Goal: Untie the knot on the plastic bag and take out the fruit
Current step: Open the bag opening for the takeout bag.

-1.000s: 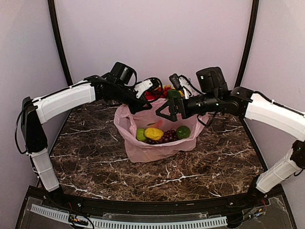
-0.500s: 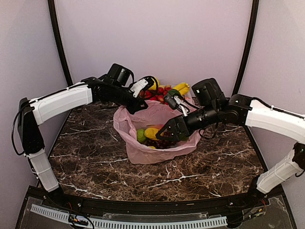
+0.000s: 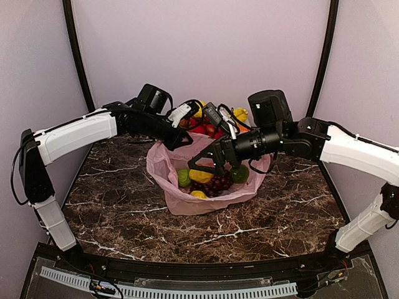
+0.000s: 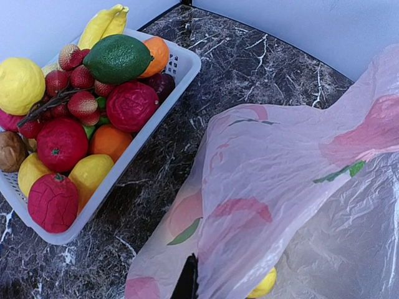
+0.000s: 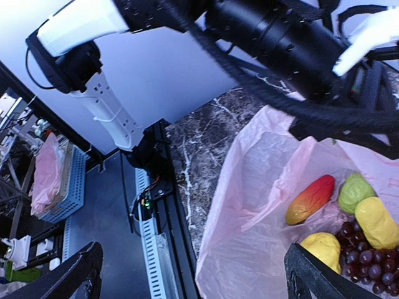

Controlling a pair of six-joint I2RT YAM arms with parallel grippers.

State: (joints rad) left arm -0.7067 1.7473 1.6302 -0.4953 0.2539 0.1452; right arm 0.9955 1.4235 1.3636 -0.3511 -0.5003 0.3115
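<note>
The pink plastic bag [image 3: 206, 198] stands open on the marble table, and no knot shows. Inside it lie a grape bunch [image 3: 219, 182], yellow fruit [image 3: 201, 175] and green fruit [image 3: 239, 173]. My left gripper [image 3: 181, 139] is shut on the bag's rear left rim and holds it up; in the left wrist view one black finger [image 4: 187, 281] pinches the film [image 4: 262, 187]. My right gripper [image 3: 207, 166] is open and empty, low over the bag's mouth. The right wrist view shows its gripper [image 5: 194, 261] spread wide over the bag [image 5: 262, 205], with a red-orange fruit [image 5: 310, 199] and grapes [image 5: 361, 252] below.
A white basket [image 4: 182, 73] heaped with toy fruit stands behind the bag, also in the top view [image 3: 215, 121]. Both forearms reach in above the bag from opposite sides. The table's front rail [image 5: 159, 249] lies in front of the bag.
My right gripper has moved from above the bag's rear rim toward the open mouth and shifted left. My left gripper has kept hold of the rim, almost still.
</note>
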